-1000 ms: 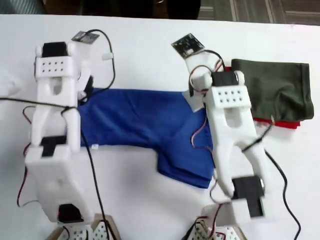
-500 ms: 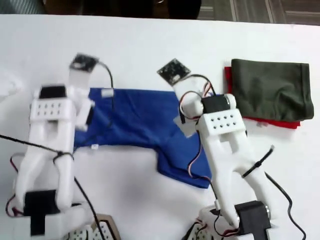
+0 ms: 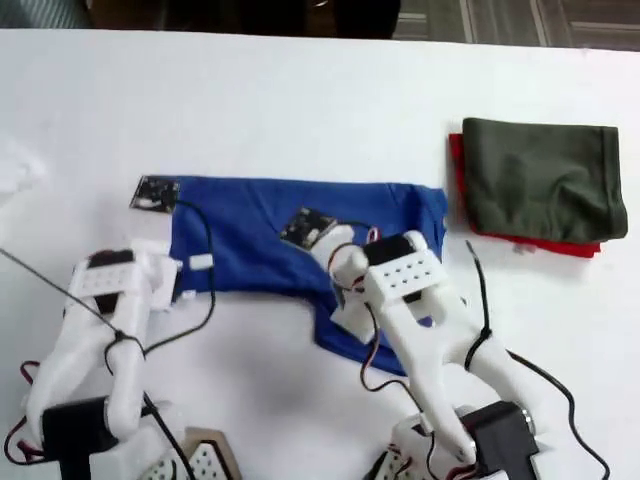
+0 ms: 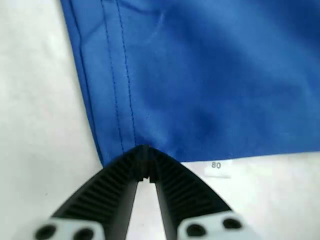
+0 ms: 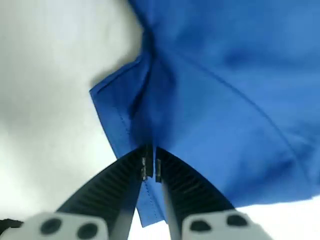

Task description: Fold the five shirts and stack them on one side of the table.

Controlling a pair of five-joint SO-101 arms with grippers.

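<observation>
My white desk [image 3: 300,100] fills the high view, with a dark strip of room [image 3: 250,15] beyond its far edge. I count three shirts: one blue shirt [image 3: 260,235] spread mid-desk, and one folded green shirt [image 3: 540,180] atop one red shirt [image 3: 560,248] on the right arm's side. Of two arms, my left end effector [image 4: 144,165] is shut over the blue shirt's hemmed corner and my right end effector [image 5: 149,162] is shut above its lower part, both holding nothing.
</observation>
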